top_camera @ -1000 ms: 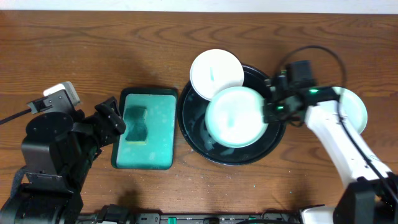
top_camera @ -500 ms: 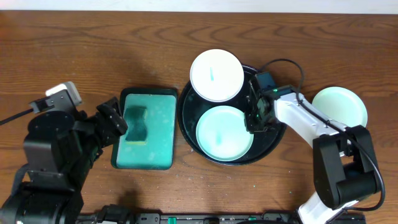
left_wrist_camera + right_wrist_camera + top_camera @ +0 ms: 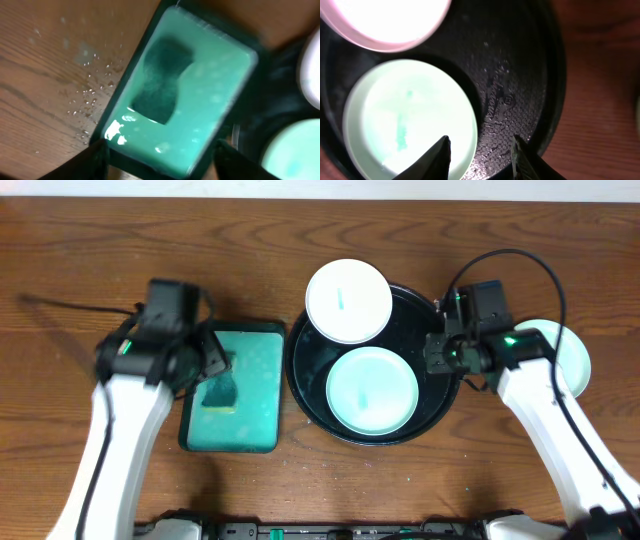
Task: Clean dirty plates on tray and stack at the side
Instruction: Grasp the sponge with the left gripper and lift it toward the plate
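Sitting mid-table, the black tray (image 3: 308,385) is a wide, shallow round with a raised rim. The right wrist view shows its floor pebbled, wet-glossy and stamped with a small embossed mark. 2 plates are on it. A smooth pale green plate (image 3: 372,389) lies flat inside, with a faint teal streak down its middle. A white plate (image 3: 348,301) is perched over the far-left rim and bears 1 short teal dash. A 3rd, the side plate (image 3: 574,358), is also pale green; it lies on the wood right of the tray, partly hidden by the right arm.

The right gripper (image 3: 432,355) hangs over the tray's right side, just beside the pale green plate's edge, its fingers apart and holding nothing. The left gripper (image 3: 159,150) is spread wide and empty above the teal tray (image 3: 255,410), a round-cornered rectangle with a dark rim and a glossy inside. A dark green sponge (image 3: 218,385) with a waisted outline lies in its left half.

The table (image 3: 120,240) is brown wood with a strong grain. Water beads (image 3: 87,95) are scattered on it beside the teal tray.
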Action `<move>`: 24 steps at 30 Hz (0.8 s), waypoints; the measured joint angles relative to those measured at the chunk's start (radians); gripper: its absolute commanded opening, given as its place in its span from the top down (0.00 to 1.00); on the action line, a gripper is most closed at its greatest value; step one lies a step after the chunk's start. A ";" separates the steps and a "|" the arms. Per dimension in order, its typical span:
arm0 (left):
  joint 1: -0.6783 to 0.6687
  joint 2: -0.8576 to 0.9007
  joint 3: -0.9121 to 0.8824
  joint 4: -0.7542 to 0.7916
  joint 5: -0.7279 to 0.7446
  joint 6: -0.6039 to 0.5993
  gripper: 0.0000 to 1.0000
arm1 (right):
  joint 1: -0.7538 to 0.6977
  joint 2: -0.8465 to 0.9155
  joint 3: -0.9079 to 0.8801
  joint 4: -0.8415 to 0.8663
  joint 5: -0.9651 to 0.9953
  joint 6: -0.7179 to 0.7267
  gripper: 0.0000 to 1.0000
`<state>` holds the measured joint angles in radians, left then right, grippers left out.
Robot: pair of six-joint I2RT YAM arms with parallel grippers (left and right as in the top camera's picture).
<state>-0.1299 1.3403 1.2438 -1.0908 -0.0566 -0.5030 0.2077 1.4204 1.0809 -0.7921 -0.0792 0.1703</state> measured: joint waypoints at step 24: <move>0.095 0.595 -0.009 0.169 0.269 0.202 0.93 | 0.000 -0.040 0.001 -0.054 0.000 0.066 0.70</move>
<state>-0.0345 1.9354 1.2346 -0.9218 0.2119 -0.3008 0.2081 1.3808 1.0821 -0.8463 -0.0792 0.2363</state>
